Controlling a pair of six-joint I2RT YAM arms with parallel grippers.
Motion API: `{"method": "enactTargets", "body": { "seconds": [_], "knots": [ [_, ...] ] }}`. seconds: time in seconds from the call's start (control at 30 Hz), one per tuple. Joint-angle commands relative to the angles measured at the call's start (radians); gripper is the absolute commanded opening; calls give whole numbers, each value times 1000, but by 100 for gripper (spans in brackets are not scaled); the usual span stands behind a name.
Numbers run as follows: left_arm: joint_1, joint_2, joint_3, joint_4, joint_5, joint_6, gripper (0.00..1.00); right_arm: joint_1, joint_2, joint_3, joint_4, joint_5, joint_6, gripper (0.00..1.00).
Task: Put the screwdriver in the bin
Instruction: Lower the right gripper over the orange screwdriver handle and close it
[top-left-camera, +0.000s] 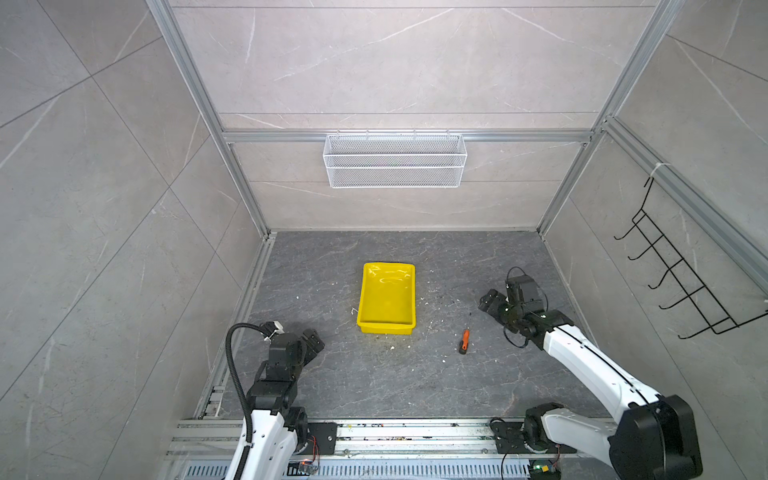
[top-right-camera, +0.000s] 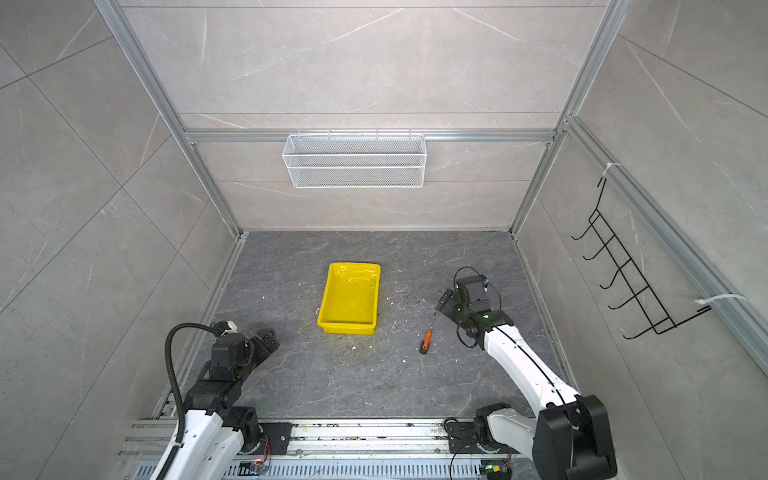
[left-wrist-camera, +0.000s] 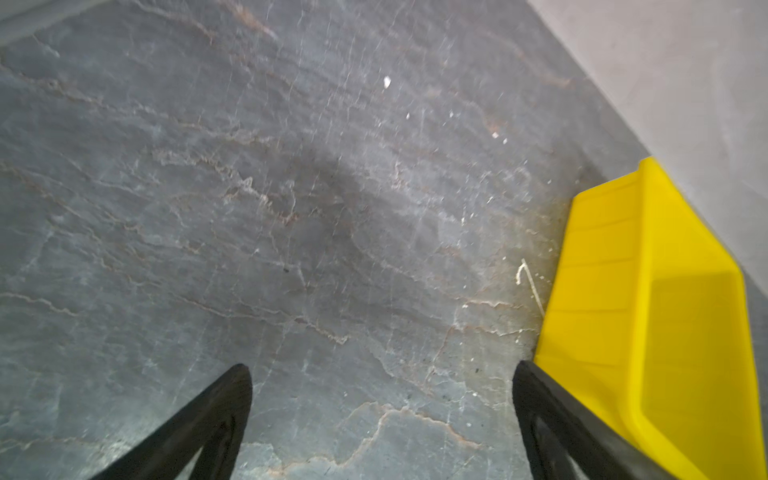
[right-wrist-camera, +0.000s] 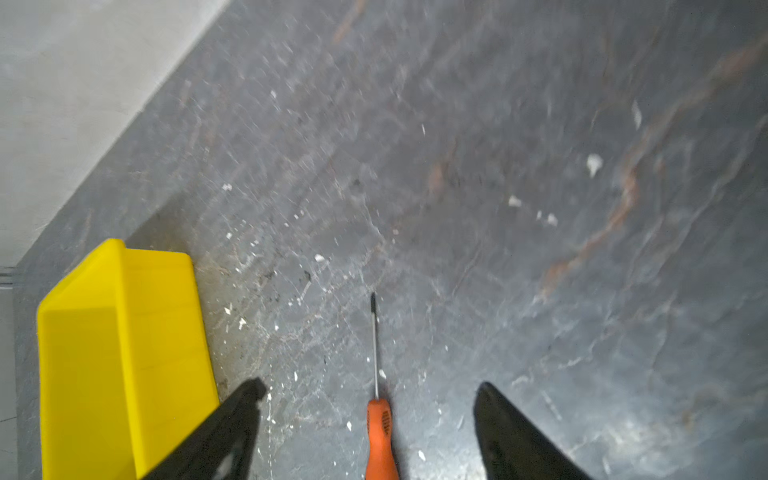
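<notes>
Where wrist view ends, screwdriver (right-wrist-camera: 380, 432) butt cut off.

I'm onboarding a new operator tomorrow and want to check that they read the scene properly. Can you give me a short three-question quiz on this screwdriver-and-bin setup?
1. True or false: the screwdriver already lies inside the yellow bin.
2. In both top views, the screwdriver lies: A) left of the bin, B) right of the bin, C) behind the bin.
3. Short answer: is the right hand open or shut, and what does it hold?

Key
1. False.
2. B.
3. Open, holding nothing. In the right wrist view the screwdriver lies between its fingers, untouched.
</notes>
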Motion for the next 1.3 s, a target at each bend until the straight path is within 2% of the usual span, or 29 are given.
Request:
{"method": "enactTargets", "body": {
  "seconds": [0.0,0.1,0.23,0.3,0.5,0.6,0.83,1.27],
  "knots": [
    [1,-10,-14,30,-12,8,100,105,42,-13,-17,-3,125,68],
    [1,15,-4,31,-5,7,100,195,98,26,-65,39,171,60],
    [0,56,10,30,5,9,100,221,149,32,-89,62,205,54],
    [0,66,10,32,8,7,100,222,143,22,-93,69,249,53],
    [1,82,7,55,16,13,100,252,107,15,-135,110,262,48],
    [1,102,8,69,6,7,100,271,125,9,-155,104,261,47],
    [0,139,15,81,27,13,100,322,201,-30,-77,96,272,47],
    [0,158,18,97,57,26,100,351,289,-26,-52,129,277,33]
  ]
}}
